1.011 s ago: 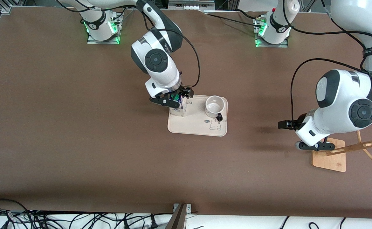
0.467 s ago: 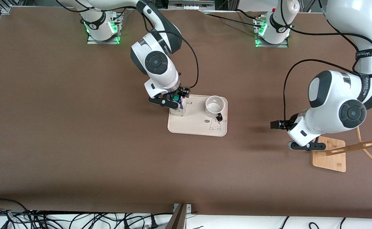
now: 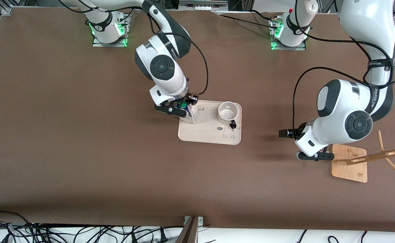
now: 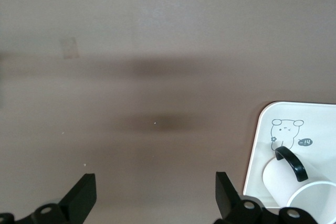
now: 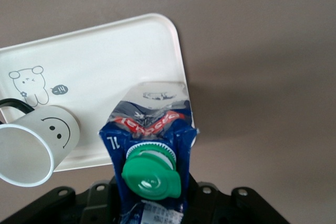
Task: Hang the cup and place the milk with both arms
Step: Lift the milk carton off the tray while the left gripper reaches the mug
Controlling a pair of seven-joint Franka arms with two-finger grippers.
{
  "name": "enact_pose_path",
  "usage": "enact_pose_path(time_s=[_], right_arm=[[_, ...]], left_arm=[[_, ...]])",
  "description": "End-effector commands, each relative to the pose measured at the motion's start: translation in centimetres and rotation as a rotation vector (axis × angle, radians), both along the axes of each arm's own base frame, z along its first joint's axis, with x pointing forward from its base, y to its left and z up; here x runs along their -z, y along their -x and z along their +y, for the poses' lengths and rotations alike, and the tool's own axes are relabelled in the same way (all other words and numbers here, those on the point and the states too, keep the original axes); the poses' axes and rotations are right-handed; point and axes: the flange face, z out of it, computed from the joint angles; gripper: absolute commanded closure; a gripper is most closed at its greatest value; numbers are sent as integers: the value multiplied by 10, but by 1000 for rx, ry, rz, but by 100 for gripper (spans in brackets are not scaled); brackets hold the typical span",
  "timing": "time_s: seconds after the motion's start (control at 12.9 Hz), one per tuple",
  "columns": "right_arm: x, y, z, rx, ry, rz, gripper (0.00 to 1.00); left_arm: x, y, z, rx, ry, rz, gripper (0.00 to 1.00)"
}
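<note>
- The desk (image 3: pixel 82 141) is covered in plain brown, with pale rails and a tangle of black cables along its 6 o'clock edge in the front view.
- Both arm bases stand along the 12 o'clock edge, lit green.
- A cream tray (image 3: pixel 204 135) with a small bear drawing lies near the desk's middle.
- The cup (image 3: pixel 227 113), white with a black handle and a smiley face, stands on the tray at the end toward the left arm; its handle points to about 5 o'clock.
- The milk (image 3: pixel 191 114), blue and white with red print and a green cap, stands at the tray's corner toward the right arm.
- The right pincer (image 3: pixel 179 108) is clamped on the milk just under the cap.
- The left pincer (image 3: pixel 298 143) hangs over bare desk between the tray and a wooden rack (image 3: pixel 352 162), fingers (image 4: pixel 84 195) spread wide, holding nothing.
- The rack sits at the left arm's end, at 3 o'clock from the tray.
</note>
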Motion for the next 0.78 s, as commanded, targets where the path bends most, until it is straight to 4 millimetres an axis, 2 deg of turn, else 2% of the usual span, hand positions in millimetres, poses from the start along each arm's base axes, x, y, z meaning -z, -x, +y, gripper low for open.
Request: enact_pose_path(time_s=[0.0, 0.23, 0.39, 0.47, 0.54, 0.7], right_arm=[[-38, -23, -45, -49, 26, 41, 61], [-57, -50, -94, -109, 22, 87, 61], [-63, -61, -125, -205, 10, 98, 61], [-62, -70, -149, -228, 16, 111, 61], [-60, -78, -170, -258, 15, 111, 61], [-51, -89, -210, -299, 20, 124, 61]], left_arm=[[6, -1, -11, -4, 23, 0, 0], [3, 3, -32, -1, 40, -3, 0], [-1, 11, -63, 21, 56, 1, 0], [-1, 18, -84, 28, 54, 7, 0], [1, 28, -113, 24, 42, 14, 0], [5, 46, -158, -69, -46, 4, 0]])
